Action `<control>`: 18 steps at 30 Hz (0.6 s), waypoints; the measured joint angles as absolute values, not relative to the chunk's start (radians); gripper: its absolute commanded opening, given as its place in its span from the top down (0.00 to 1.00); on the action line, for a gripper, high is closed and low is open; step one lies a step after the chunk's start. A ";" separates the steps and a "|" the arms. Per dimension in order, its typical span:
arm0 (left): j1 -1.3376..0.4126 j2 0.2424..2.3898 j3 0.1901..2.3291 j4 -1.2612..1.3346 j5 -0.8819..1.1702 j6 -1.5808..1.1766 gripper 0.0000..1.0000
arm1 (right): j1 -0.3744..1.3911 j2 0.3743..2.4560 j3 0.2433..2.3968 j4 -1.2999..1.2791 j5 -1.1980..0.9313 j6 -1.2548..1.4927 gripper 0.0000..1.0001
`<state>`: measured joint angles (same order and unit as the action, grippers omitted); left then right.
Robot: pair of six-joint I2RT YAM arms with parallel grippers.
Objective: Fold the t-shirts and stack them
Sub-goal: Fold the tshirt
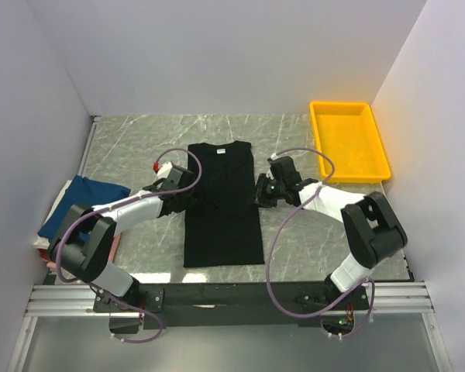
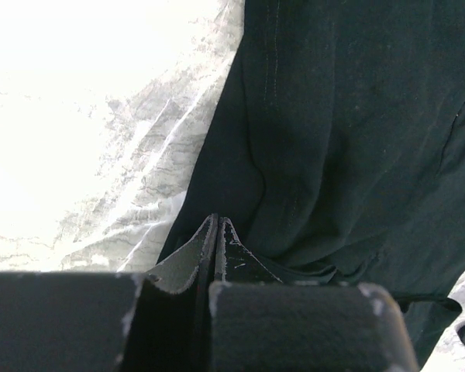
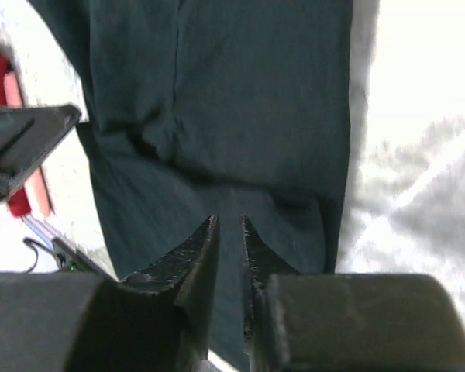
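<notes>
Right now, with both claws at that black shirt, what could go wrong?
1. The left gripper is shut at the edge of the shirt, seemingly pinching it, but the right gripper shows a narrow gap. If only one side holds, the fold could go crooked.
2. The left elbow sits beside the pile of folded shirts, so a wide swing might nudge it.
</notes>
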<state>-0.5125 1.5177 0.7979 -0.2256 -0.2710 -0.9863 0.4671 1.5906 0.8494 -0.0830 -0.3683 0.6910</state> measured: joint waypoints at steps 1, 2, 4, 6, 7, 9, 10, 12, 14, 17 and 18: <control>-0.511 1.518 0.797 -0.223 -0.271 -0.984 0.96 | 0.467 1.611 0.860 -0.072 -0.369 0.691 0.81; -0.509 1.518 0.797 -0.221 -0.271 -0.983 0.97 | 0.467 1.632 0.870 -0.064 -0.369 0.691 0.82; -0.505 1.520 0.797 -0.220 -0.271 -0.981 0.97 | 0.464 1.676 0.879 -0.053 -0.368 0.693 0.84; -0.502 1.524 0.795 -0.216 -0.270 -0.980 0.97 | 0.453 1.718 0.880 -0.049 -0.368 0.693 0.85; -0.501 1.528 0.792 -0.210 -0.271 -0.980 0.97 | 0.447 1.732 0.878 -0.049 -0.367 0.693 0.85; -0.498 1.536 0.784 -0.200 -0.270 -0.979 0.98 | 0.422 1.754 0.875 -0.043 -0.387 0.701 0.86; -0.498 1.541 0.779 -0.198 -0.269 -0.980 0.98 | 0.412 1.754 0.875 -0.037 -0.386 0.701 0.85; -0.496 1.551 0.770 -0.195 -0.268 -0.980 0.98 | 0.394 1.754 0.871 -0.035 -0.382 0.701 0.85; -0.494 1.557 0.763 -0.183 -0.266 -0.981 0.99 | 0.381 1.754 0.861 -0.031 -0.389 0.705 0.86; -0.491 1.557 0.758 -0.170 -0.263 -0.981 0.99 | 0.375 1.753 0.861 -0.029 -0.390 0.705 0.86; -0.490 1.557 0.757 -0.168 -0.262 -0.981 0.99 | 0.374 1.753 0.861 -0.029 -0.390 0.705 0.86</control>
<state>-0.4904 1.5570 0.7574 -0.1684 -0.2619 -0.9810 0.3744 1.7527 0.8608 -0.0292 -0.3897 0.7048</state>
